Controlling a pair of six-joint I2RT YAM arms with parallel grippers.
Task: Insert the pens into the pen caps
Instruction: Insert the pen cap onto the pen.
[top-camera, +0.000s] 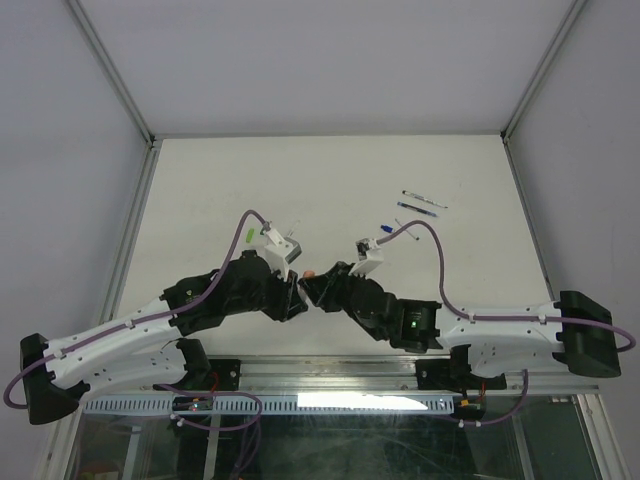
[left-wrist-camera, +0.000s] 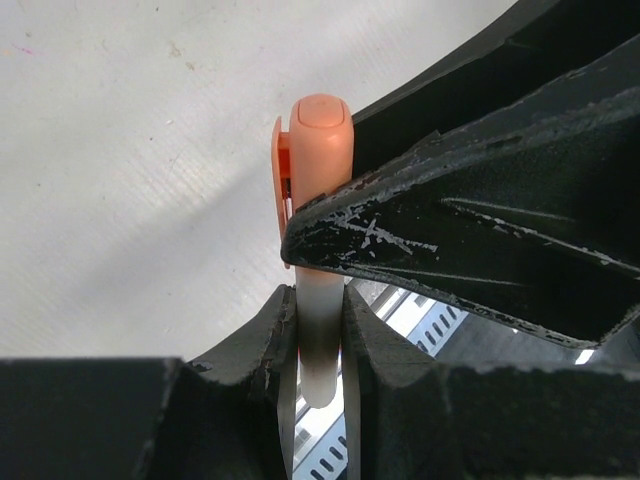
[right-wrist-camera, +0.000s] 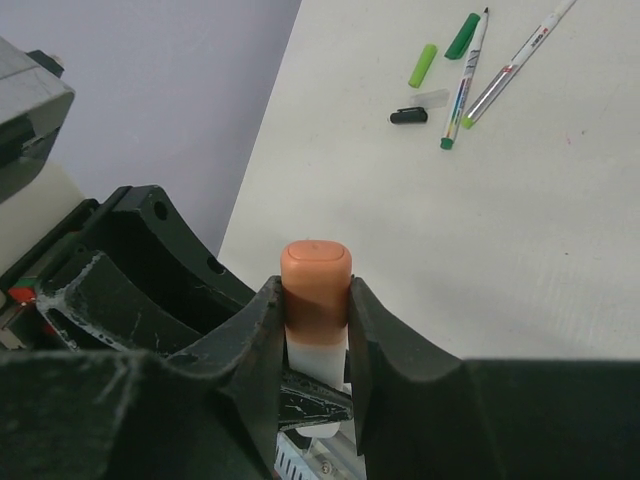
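I see my left claw (left-wrist-camera: 318, 300) pinching the white pen (left-wrist-camera: 320, 350) and my right claw (right-wrist-camera: 313, 300) clamping the orange cap (right-wrist-camera: 315, 265) on its tip, above the table (top-camera: 300, 180); an off-axis push could jam the cap or slip the pen.

The left gripper (left-wrist-camera: 318, 300), clamped on a pale grey-white marker barrel (left-wrist-camera: 320, 370), and the right gripper (right-wrist-camera: 316, 300), clamped on its orange plastic cap (right-wrist-camera: 316, 265), meet nose to nose at the near middle, leaving no gap between their black fingers. Beyond them the white tabletop (top-camera: 330, 170) lies open to the far wall, apart from a lime green plastic cap (top-camera: 248, 237) and two white pens left of centre, and a blue cap and three slim pens (top-camera: 425, 200) on the right. A short black cap (right-wrist-camera: 408, 116) and a dark green cap (right-wrist-camera: 462, 36) lie near the lime one.
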